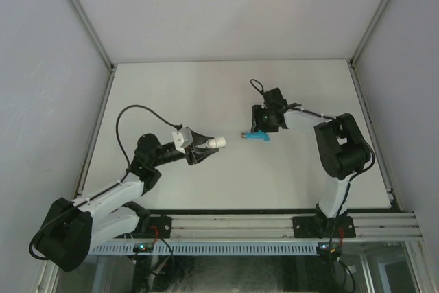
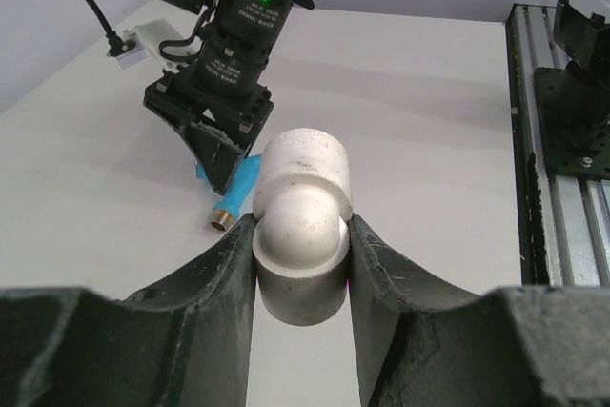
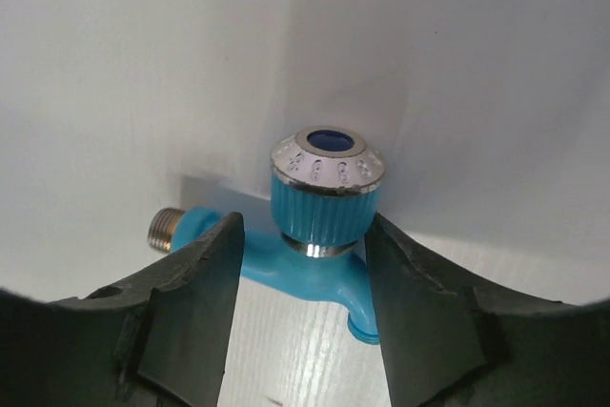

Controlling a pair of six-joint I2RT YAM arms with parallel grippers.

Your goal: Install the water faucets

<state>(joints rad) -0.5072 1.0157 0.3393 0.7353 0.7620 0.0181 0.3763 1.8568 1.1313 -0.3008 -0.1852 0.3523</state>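
The bright blue water faucet lies on the white table near the middle, its ribbed handle pointing up and its silvery threaded end to the left in the right wrist view. My right gripper hangs over it, open, one finger on each side of the handle. The right finger is at the handle's edge and a gap shows on the left side. My left gripper is shut on a white-grey pipe fitting, held just left of the faucet with its open end towards it.
Grey walls with metal frame posts enclose the table on three sides. The aluminium base rail carrying both arm mounts runs along the near edge. A black cable loops over the left arm.
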